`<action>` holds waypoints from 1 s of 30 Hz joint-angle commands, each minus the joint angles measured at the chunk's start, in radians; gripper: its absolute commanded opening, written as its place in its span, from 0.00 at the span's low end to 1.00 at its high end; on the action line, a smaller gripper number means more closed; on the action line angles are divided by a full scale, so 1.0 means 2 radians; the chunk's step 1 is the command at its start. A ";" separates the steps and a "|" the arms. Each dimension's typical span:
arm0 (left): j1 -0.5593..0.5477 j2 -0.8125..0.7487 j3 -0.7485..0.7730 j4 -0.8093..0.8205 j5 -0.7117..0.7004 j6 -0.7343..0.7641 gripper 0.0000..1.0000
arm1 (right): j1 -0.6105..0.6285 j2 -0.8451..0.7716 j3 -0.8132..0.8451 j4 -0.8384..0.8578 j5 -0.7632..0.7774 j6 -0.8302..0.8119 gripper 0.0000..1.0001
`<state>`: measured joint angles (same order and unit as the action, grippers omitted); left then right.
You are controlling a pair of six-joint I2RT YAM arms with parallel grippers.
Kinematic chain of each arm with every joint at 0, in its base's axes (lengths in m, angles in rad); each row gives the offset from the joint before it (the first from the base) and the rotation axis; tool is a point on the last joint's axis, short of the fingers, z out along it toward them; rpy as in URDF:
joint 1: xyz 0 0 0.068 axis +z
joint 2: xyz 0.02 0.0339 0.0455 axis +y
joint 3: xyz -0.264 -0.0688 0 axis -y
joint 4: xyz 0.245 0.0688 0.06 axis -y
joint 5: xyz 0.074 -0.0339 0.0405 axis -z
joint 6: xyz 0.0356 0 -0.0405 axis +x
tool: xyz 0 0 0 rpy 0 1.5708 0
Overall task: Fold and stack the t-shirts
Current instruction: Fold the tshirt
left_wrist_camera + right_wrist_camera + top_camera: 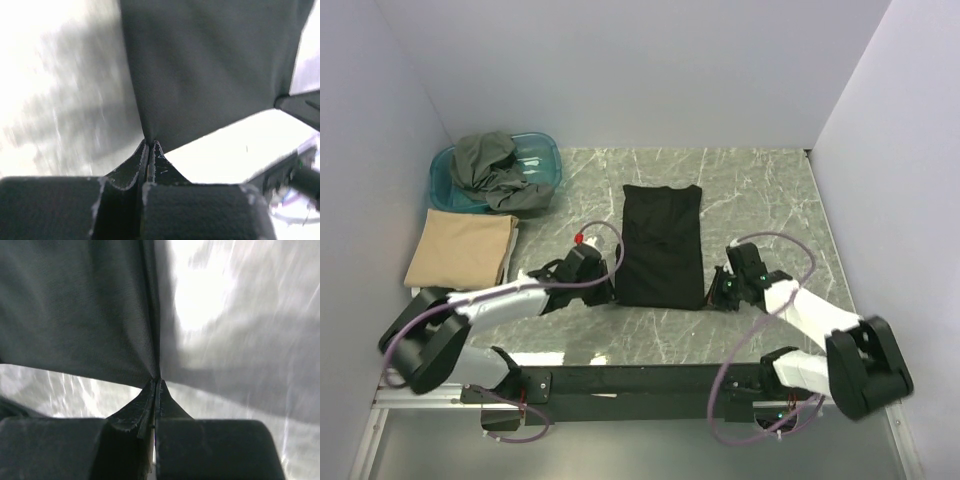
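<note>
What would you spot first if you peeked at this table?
The long black t-shirt in the middle of the marble table, with the left hand and the right hand each pinching one near corner shut. Next, the folded tan t-shirt at the left edge, and behind it the grey-olive t-shirt heaped in the teal tub.

Soft cloth, polished stone
Matt black shirt (662,245); glossy veined table (760,200); translucent teal plastic tub (548,150) at ten o'clock.

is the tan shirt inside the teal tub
No, the tan t-shirt lies folded flat on the table beside the teal tub, which holds the crumpled grey-olive t-shirt.
</note>
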<state>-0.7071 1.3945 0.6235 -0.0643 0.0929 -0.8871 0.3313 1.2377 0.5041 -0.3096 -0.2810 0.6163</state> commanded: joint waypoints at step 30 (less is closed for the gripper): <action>0.047 -0.050 0.161 0.004 -0.006 0.068 0.01 | -0.017 -0.069 0.250 -0.148 0.040 -0.040 0.00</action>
<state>-0.6468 1.2339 0.8757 -0.1246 0.0277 -0.8051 0.3279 1.0676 0.9478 -0.6651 -0.1726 0.5732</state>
